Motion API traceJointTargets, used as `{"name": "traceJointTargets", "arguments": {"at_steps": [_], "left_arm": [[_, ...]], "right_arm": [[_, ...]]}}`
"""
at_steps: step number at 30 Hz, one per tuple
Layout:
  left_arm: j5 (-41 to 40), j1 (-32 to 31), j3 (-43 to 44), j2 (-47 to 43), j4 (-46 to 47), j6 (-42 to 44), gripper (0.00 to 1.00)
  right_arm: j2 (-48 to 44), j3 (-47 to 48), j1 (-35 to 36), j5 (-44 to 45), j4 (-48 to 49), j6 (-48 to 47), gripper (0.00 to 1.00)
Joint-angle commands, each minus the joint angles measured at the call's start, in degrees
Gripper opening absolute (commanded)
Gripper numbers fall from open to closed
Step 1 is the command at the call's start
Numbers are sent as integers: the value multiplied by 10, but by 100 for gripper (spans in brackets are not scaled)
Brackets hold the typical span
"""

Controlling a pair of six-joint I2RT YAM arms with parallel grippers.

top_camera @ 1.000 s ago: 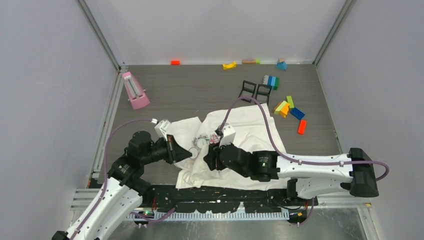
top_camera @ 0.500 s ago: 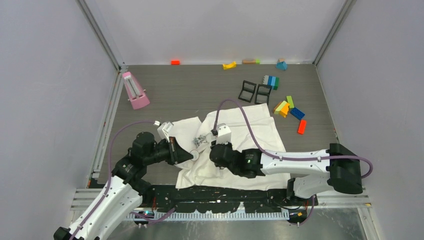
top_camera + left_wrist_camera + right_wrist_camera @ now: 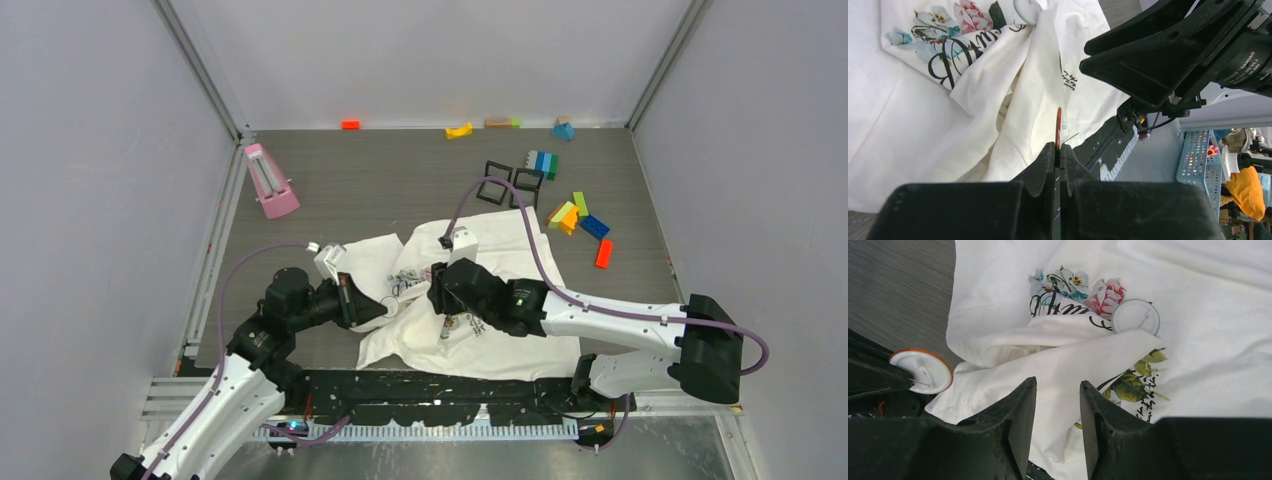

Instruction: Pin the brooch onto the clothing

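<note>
The left gripper (image 3: 1058, 147) is clamped on the lower edge of the brooch (image 3: 1058, 125), a round white badge with an orange rim. Its own wrist camera sees it edge-on, with a thin pin jutting out to one side. In the right wrist view the brooch (image 3: 920, 371) shows its white back and pin. It is held upright just beside a fold at the edge of the shirt (image 3: 1198, 300).

The right gripper (image 3: 1057, 384) hangs over that raised fold, its jaws apart and nothing between them.

The shirt (image 3: 505, 245) lies crumpled on the near middle of the table (image 3: 400, 180), between the two arms. Its rose (image 3: 1105, 295) and dark lettering (image 3: 1058, 307) face up. A second disc (image 3: 1135, 316), white with a teal rim, rests on the cloth, touching the rose print at the top of the fold.

Farther back on the grey table are two black frames (image 3: 510, 185), a scatter of coloured blocks (image 3: 580, 215) to the right, and a pink wedge (image 3: 268, 180) near the left wall.
</note>
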Motion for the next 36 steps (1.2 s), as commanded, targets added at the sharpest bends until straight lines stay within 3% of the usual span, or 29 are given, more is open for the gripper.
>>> {"name": "traceJointTargets", "arguments": {"at_steps": [1, 10, 17, 22, 31, 36], "left_arm": [[-18, -3, 3, 7, 63, 11, 0], [-27, -3, 1, 25, 92, 14, 0], [-23, -3, 0, 22, 92, 17, 0], [-22, -3, -3, 22, 92, 15, 0], [-20, -4, -9, 32, 105, 18, 0], [-24, -3, -10, 26, 106, 17, 0]], "right_arm": [[-2, 16, 1, -14, 26, 8, 44], [73, 59, 1, 40, -39, 91, 46], [138, 88, 1, 53, -50, 105, 48], [161, 87, 1, 51, -42, 110, 39], [153, 55, -13, 8, 25, 98, 3], [116, 24, -15, -29, 76, 72, 1]]}}
